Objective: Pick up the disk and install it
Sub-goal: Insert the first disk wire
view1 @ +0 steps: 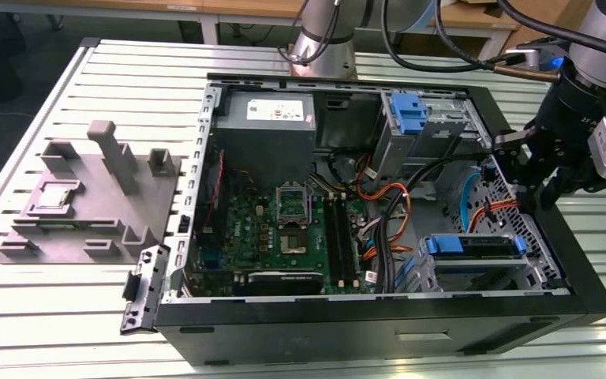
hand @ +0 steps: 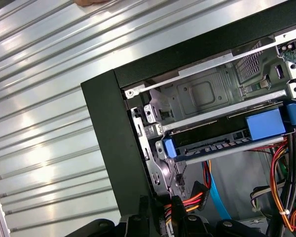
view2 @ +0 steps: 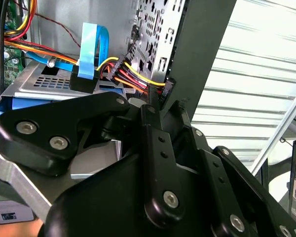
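Your gripper is hanging at the black case wall, right at the rim. It is standing part open, and nothing is showing in its grasp.

Just inward of the gripper, a bundle of red, yellow and orange cables is running up, its loose connector end between the fingers. The disk is lying past them, lower in the case, sitting in its blue frame in the drive bay and apart from the gripper.

You are looking at either a pick-up not yet begun or an install already seated; I cannot say which. Any move toward the bay is, in my judgement, calling for a clean path past those cables.

Further off, the grey box is carrying a white sticker, its print too small to read.
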`<act>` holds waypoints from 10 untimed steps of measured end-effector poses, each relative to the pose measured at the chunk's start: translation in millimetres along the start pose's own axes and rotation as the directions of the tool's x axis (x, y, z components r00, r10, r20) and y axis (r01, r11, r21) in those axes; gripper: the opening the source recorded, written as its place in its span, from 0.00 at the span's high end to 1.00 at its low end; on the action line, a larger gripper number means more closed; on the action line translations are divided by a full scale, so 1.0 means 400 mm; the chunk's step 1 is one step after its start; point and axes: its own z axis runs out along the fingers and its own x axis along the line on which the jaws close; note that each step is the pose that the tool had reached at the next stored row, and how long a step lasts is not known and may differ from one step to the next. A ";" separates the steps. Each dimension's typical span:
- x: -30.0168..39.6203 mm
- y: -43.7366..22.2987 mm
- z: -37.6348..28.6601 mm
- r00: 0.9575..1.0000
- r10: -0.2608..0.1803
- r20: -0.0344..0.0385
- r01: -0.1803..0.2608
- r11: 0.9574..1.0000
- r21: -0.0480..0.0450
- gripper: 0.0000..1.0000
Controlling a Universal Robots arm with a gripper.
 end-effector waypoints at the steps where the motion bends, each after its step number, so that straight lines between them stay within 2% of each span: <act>1: 0.000 0.000 0.000 1.000 0.000 0.000 0.000 1.000 0.000 0.70; 2: 0.000 0.000 0.000 1.000 0.000 0.000 0.000 1.000 0.000 0.70; 3: 0.000 -0.001 0.000 1.000 0.000 0.000 0.000 1.000 0.000 0.77; 8: -0.001 -0.003 0.000 1.000 0.000 -0.001 0.000 1.000 -0.001 0.77; 10: -0.002 -0.006 0.000 1.000 -0.001 -0.003 0.001 1.000 -0.002 0.77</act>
